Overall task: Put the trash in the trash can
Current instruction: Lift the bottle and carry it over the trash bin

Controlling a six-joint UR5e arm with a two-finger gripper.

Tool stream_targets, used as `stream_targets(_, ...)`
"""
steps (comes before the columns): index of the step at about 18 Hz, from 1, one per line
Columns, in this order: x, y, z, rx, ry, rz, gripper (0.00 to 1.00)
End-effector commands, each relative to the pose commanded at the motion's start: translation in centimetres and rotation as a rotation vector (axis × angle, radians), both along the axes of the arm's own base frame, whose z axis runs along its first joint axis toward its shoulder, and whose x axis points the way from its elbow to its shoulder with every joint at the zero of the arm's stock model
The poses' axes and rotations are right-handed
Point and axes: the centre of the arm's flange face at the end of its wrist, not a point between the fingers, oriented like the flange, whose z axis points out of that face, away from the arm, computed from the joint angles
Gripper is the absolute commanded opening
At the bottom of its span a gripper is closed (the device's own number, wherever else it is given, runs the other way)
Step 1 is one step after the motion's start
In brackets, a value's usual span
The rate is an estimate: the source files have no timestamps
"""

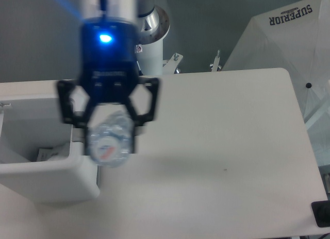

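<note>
Fingers: black fingers (133, 126) of the gripper (108, 133) are clamped on either side of a clear plastic bottle (107, 140), whose round end, with a bluish and red mark, faces the camera.
Gripper: large and blurred in the frame, close to the lens, with a bright blue light (105, 38) glowing on its dark body.
Bottle: held in the air, appearing in front of the right-hand wall of the trash can (49, 180); how high above it cannot be told from this single view.
Trash can: a white boxy bin with rounded corners stands on the left side of the tabletop (221, 141), its top open.
Inside the bin: a small clear bag (51, 153) with white printed labels lies low against the inner wall.
Tabletop: white, with a faint shadow stretching to the right of the bottle.
Background: the arm's pale base column (152, 53) rises behind the far edge; a white sheet (281, 38) printed with the word SUPERIOR sits at upper right.
</note>
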Motion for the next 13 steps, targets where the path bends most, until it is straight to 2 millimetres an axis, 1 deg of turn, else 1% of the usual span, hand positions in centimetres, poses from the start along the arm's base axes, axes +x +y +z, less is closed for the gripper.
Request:
stream_targets(2,2.6,1.1,-1.3,-0.021,-0.010,-0.042,0.63)
stream_targets(4,4.8,1.7,-1.7,-0.026,-0.026,-0.062,0.63)
stream_targets(6,5.7,2.0,-1.9,-0.025,-0.042,-0.066,0.63)
stream_targets(7,6.6,2.3,-2.3,-0.031,-0.045,-0.081,0.63)
stream_targets(8,7.1,2.4,-2.7,-0.039,-0.049,-0.089,0.63)
stream_targets(9,7.4,2.5,-3.6,-0.054,-0.056,-0.093,0.63)
stream_targets(11,8.9,2.3,-5.7,-0.094,-0.074,-0.111,0.63)
stream_targets(13,9.3,1.5,-6.7,-0.112,-0.085,-0.113,0.63)
